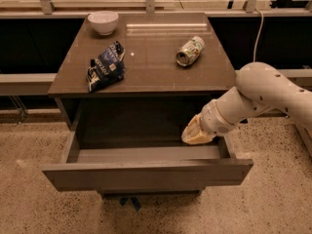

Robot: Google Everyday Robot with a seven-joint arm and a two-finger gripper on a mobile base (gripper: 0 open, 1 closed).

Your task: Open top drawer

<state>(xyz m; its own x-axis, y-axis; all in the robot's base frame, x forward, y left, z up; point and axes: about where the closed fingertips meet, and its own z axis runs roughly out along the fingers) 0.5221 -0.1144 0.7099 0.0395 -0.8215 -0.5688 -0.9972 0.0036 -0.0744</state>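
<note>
Now top drawer open, gripper just abv its side wall

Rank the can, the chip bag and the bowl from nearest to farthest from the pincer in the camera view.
The pincer sits inside the open top drawer's right end.
1. Can, tabletop right.
2. Chip bag, tabletop left.
3. Bowl, far left corner.
</note>
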